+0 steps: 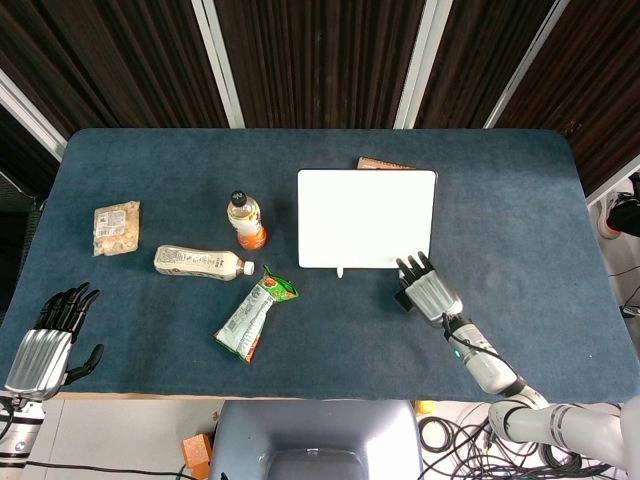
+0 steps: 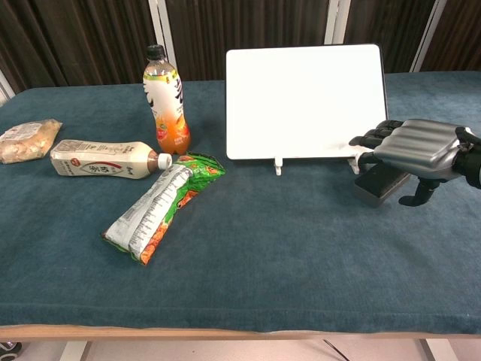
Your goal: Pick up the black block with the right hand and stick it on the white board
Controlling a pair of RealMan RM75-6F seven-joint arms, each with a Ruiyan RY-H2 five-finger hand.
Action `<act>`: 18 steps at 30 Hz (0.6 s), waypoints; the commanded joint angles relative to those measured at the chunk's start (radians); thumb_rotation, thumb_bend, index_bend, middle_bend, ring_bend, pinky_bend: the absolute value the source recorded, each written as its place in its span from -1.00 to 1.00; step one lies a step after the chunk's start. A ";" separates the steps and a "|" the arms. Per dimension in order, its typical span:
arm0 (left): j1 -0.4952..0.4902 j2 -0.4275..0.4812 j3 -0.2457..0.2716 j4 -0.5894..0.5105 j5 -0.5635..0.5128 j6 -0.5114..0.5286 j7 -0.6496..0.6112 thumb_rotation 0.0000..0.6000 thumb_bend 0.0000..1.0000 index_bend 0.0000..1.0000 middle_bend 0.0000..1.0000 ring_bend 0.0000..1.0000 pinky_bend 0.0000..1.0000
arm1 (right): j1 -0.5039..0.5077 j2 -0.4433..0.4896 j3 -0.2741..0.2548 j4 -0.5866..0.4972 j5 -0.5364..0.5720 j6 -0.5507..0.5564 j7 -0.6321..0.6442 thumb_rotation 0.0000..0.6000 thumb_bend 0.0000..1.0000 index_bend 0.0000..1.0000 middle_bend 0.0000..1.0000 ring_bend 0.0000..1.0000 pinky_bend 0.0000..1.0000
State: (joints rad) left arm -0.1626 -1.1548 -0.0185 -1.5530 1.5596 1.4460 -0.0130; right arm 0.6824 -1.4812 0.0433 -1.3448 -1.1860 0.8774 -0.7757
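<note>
The black block (image 2: 378, 185) lies flat on the blue cloth just in front of the white board's right corner, and in the head view the black block (image 1: 402, 298) shows only as a dark edge beside the hand. My right hand (image 2: 418, 146) hovers palm down over it, fingers stretched toward the board and thumb hanging at the block's right side; it grips nothing. From the head view the right hand (image 1: 429, 287) covers most of the block. The white board (image 1: 367, 218) stands propped upright, board (image 2: 304, 101) facing me. My left hand (image 1: 45, 345) is open at the table's near left corner.
An upright orange drink bottle (image 2: 166, 90), a lying milk-tea bottle (image 2: 105, 159), a green snack pack (image 2: 161, 205) and a bag of nuts (image 2: 27, 140) occupy the left half. A brown item (image 1: 383, 164) lies behind the board.
</note>
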 commanded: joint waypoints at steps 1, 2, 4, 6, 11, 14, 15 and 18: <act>0.001 -0.003 -0.003 0.000 -0.009 -0.001 0.010 1.00 -0.27 -1.00 -1.00 -1.00 -0.83 | 0.002 -0.006 -0.002 0.006 0.006 0.002 -0.004 1.00 -0.60 -0.38 -1.00 -1.00 -1.00; 0.002 -0.003 -0.003 -0.001 -0.011 -0.002 0.012 1.00 -0.27 -1.00 -1.00 -1.00 -0.83 | 0.003 -0.008 -0.003 0.008 0.005 0.003 -0.002 1.00 -0.60 -0.35 -1.00 -1.00 -1.00; 0.004 -0.002 -0.002 -0.002 -0.012 -0.001 0.012 1.00 -0.27 -1.00 -1.00 -1.00 -0.83 | 0.003 -0.014 -0.005 0.015 -0.003 0.012 0.003 1.00 -0.60 -0.27 -1.00 -1.00 -1.00; 0.005 -0.002 -0.002 -0.001 -0.011 0.004 0.013 1.00 -0.27 -1.00 -1.00 -1.00 -0.83 | 0.001 -0.019 -0.012 0.024 -0.010 0.016 0.005 1.00 -0.60 -0.19 -1.00 -1.00 -1.00; 0.010 -0.001 0.000 0.000 -0.008 0.011 0.008 1.00 -0.27 -1.00 -1.00 -1.00 -0.83 | -0.007 -0.033 -0.023 0.045 -0.036 0.043 0.014 1.00 -0.60 0.10 -0.85 -0.91 -1.00; 0.012 -0.001 0.002 0.000 -0.002 0.016 0.006 1.00 -0.27 -1.00 -1.00 -1.00 -0.83 | -0.014 -0.037 -0.033 0.059 -0.080 0.069 0.050 1.00 -0.60 0.24 -0.54 -0.60 -0.93; 0.013 -0.001 0.003 0.001 0.001 0.018 0.005 1.00 -0.27 -1.00 -1.00 -1.00 -0.83 | -0.017 -0.039 -0.038 0.068 -0.100 0.080 0.061 1.00 -0.60 0.30 -0.43 -0.48 -0.89; 0.013 -0.002 0.004 0.002 0.004 0.019 0.003 1.00 -0.27 -1.00 -1.00 -1.00 -0.83 | -0.022 -0.044 -0.047 0.088 -0.130 0.096 0.079 1.00 -0.60 0.38 -0.25 -0.29 -0.85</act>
State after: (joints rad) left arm -0.1497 -1.1567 -0.0145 -1.5508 1.5639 1.4651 -0.0101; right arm 0.6652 -1.5209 0.0038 -1.2695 -1.3008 0.9616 -0.7099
